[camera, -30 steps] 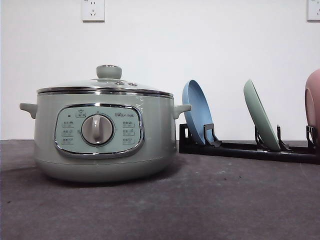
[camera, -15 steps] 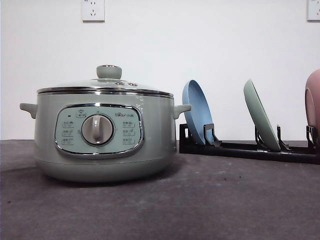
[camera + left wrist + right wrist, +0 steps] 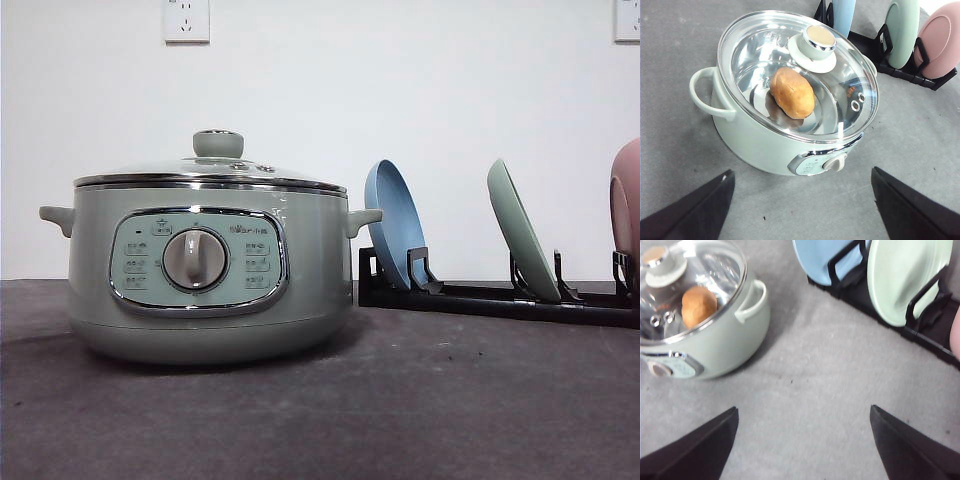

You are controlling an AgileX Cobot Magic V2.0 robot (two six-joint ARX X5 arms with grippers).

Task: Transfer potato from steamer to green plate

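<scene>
The pale green steamer (image 3: pixel 205 265) stands on the left of the grey table with its glass lid (image 3: pixel 805 75) on. Through the lid the orange-brown potato (image 3: pixel 792 92) lies inside the pot; the right wrist view also catches the potato (image 3: pixel 698 306). The green plate (image 3: pixel 522 243) stands on edge in a black rack (image 3: pixel 490 298) at the right, seen face-on as the green plate (image 3: pixel 905 277) in the right wrist view. My left gripper (image 3: pixel 802 205) hangs open above the table in front of the steamer. My right gripper (image 3: pixel 802 445) hangs open over bare table between steamer and rack.
A blue plate (image 3: pixel 395 237) stands in the same rack to the left of the green one, and a pink dish (image 3: pixel 627 210) at the rack's far right. The steamer's side handles (image 3: pixel 707 95) stick out. A wall stands behind the table.
</scene>
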